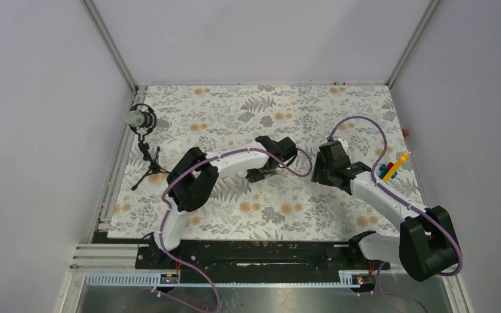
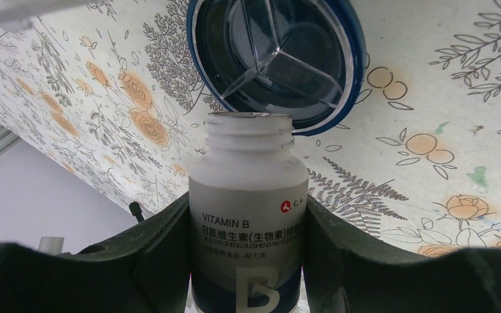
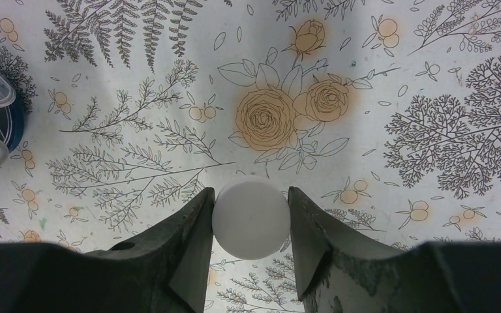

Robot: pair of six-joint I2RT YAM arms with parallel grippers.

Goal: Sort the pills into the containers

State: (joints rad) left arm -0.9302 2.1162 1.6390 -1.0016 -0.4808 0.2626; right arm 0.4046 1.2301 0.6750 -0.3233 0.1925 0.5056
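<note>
Right, you look to be at the pouring step. Your left gripper is clamped on both sides of the vitamin bottle, whose cap is off. From the wrist camera, its open threaded mouth points at the divided pill box and sits just short of the near rim. Your right gripper pinches the white cap edge to edge, held above bare desk with the box off at the far left of its view. No pills show anywhere: the bottle's wall is too cloudy to see through, and what you can see of the box's compartments looks empty. So sorting proper hasn't begun, I'd say. The next move calls for bringing that mouth over just one wedge and tipping slowly, since a quick tilt could dump the lot or scatter pills over the low walls. The bottle is frosted white plastic, round and smooth, with a blue-and-white label reading VITAMIN B. A body like that may roll in the grip, so judge your squeeze. The box is a shallow disc with a blue rim, and clear plastic walls meet in the middle to make three wedges over a dark floor. The cap is a matte white disc. The desk wears a flat floral print in grey and orange, busy enough to hide a small pale pill.
</note>
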